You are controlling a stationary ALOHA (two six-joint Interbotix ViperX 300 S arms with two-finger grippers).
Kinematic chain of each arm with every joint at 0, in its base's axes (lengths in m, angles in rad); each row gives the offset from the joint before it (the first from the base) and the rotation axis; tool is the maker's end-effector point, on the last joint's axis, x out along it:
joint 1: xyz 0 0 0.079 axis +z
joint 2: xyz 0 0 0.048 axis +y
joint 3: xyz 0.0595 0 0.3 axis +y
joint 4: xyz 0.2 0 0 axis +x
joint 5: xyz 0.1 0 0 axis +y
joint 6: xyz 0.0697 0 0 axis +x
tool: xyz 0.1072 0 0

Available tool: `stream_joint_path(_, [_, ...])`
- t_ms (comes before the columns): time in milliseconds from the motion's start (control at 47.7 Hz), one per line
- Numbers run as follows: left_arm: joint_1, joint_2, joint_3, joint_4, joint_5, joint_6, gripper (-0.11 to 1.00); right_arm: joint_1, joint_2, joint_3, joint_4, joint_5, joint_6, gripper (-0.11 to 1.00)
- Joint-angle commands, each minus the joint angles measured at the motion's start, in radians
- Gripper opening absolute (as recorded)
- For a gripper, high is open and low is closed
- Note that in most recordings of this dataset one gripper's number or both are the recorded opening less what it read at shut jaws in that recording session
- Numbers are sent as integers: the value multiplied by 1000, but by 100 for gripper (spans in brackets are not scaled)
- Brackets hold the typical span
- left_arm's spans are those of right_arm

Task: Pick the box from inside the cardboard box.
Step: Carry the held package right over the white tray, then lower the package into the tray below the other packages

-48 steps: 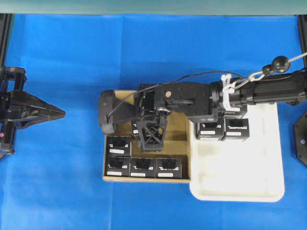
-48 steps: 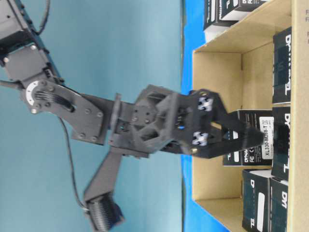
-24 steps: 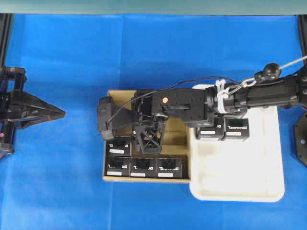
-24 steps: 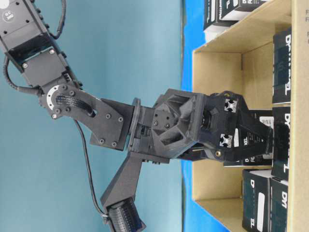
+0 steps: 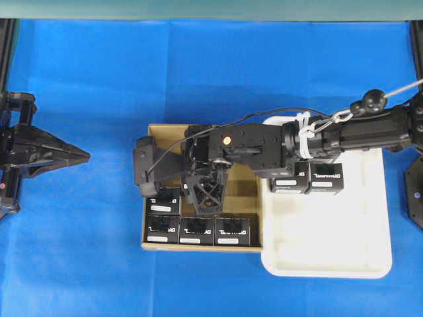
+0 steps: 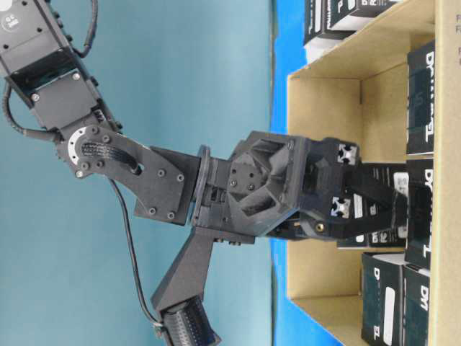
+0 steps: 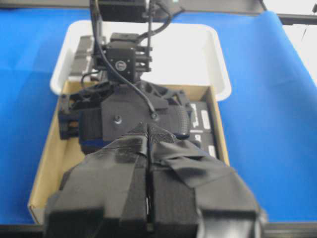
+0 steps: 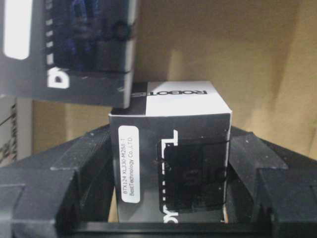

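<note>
The right gripper point(image 5: 198, 198) reaches down into the cardboard box point(image 5: 248, 177), its two fingers point(image 8: 81, 163) set on either side of one small black box point(image 8: 171, 163) standing near the carton's middle; the pads lie right against that box's sides, though whether they grip it firmly I cannot tell. Three more black boxes point(image 5: 197, 230) line the carton's front wall, at least three others sit in the white plastic tray point(image 5: 330, 251) touching the carton's right side, and the left gripper point(image 5: 73, 155) rests well left of the carton over the blue cloth point(image 5: 99, 72), jaws pressed together.
</note>
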Motion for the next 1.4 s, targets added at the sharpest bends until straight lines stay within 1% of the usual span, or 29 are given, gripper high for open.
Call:
stream_joint_path(0, [-2, 3, -26, 3, -5, 0, -6, 5, -11, -12, 6, 15, 12, 62])
stream_joint_path(126, [-2, 2, -26, 3, -5, 2, -6, -11, -37, -20, 9, 35, 49, 62])
stream_joint_path(252, [-2, 0, -26, 3, -6, 2, -7, -31, -97, -25, 9, 77, 81, 62])
stream_joint_path(398, [-2, -3, -28, 3, -5, 2, -7, -46, -190, -28, 9, 130, 91, 62])
stream_joint_path(545, [-2, -11, -28, 3, -2, 2, -7, -52, -284, -23, 9, 210, 97, 62])
stream_joint_path(650, [-2, -18, -28, 3, 15, 2, -7, -52, -348, -15, 9, 267, 103, 62])
stream_joint_path(818, [-2, -32, -31, 3, 32, 0, -7, -38, -420, 3, 9, 341, 132, 62])
stream_joint_path(944, [-2, -35, -31, 3, 32, 2, -7, -14, -465, 44, 11, 397, 150, 62])
stream_joint_path(1132, [-5, -35, -34, 3, 34, 2, -7, 23, -529, 140, 15, 413, 198, 62])
stream_joint_path(1237, [-5, -35, -37, 3, 34, 2, -7, 44, -574, 219, 15, 379, 229, 62])
stream_joint_path(1384, [-5, -35, -37, 3, 34, 2, -7, 63, -658, 368, 15, 261, 281, 62])
